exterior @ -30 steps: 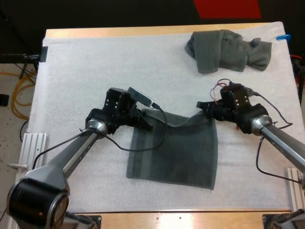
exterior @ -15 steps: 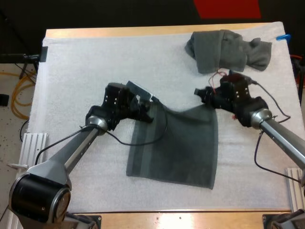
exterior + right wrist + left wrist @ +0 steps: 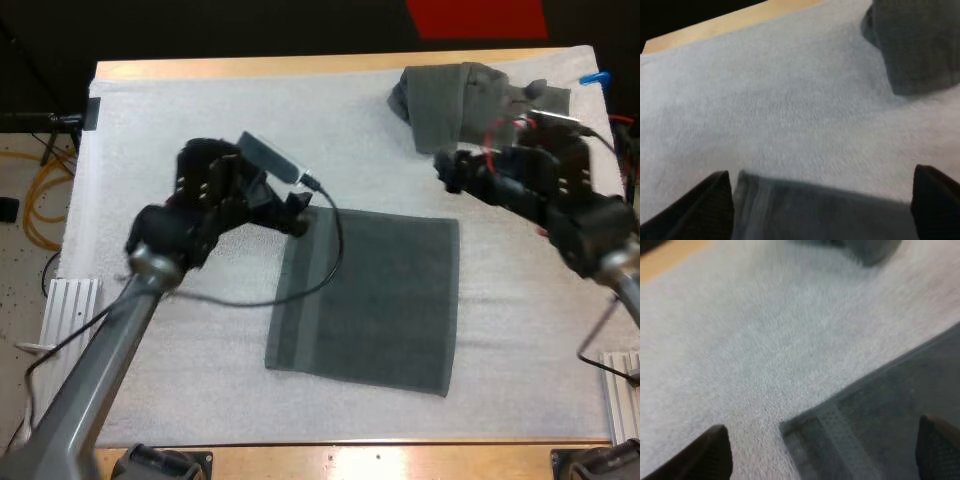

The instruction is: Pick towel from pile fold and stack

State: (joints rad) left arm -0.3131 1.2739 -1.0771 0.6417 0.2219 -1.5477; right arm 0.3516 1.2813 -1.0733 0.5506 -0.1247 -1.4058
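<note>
Left end effector [image 3: 292, 213] and right end effector [image 3: 447, 170] hover open and empty over the far corners of the flat towel [image 3: 375, 300], mid-mat. Spreading looks done; folding next calls for gripping two corners. A crumpled towel [image 3: 480, 105] lies beyond.

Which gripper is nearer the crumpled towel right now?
Right. The right gripper hangs just in front of the crumpled towel; the left gripper is at the far left corner of the flat towel, farther away.
</note>
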